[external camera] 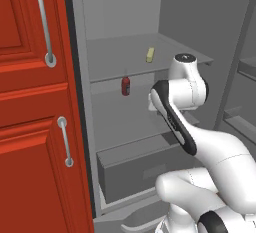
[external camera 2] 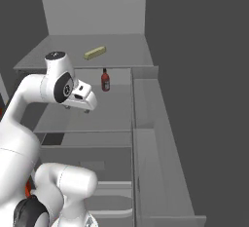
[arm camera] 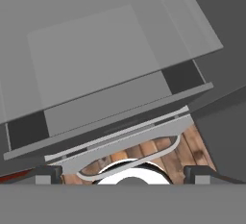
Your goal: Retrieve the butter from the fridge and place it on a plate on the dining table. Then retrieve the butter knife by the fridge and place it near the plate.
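Jaws spread wide, hovered low inside the fridge [external camera: 125,42]; needed raising to the butter [external camera: 150,54], avoiding the red bottle [external camera: 125,86].

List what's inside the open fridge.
Inside the fridge: the butter on the upper shelf, a dark-red bottle one shelf below, a drawer underneath. Its contents are hidden.

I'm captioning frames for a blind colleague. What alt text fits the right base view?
A white robot arm reaches into an open grey fridge, its gripper held empty above a middle shelf. On the shelf above lies the butter, a small pale-yellow stick, and a small dark-red bottle stands just right of the gripper.
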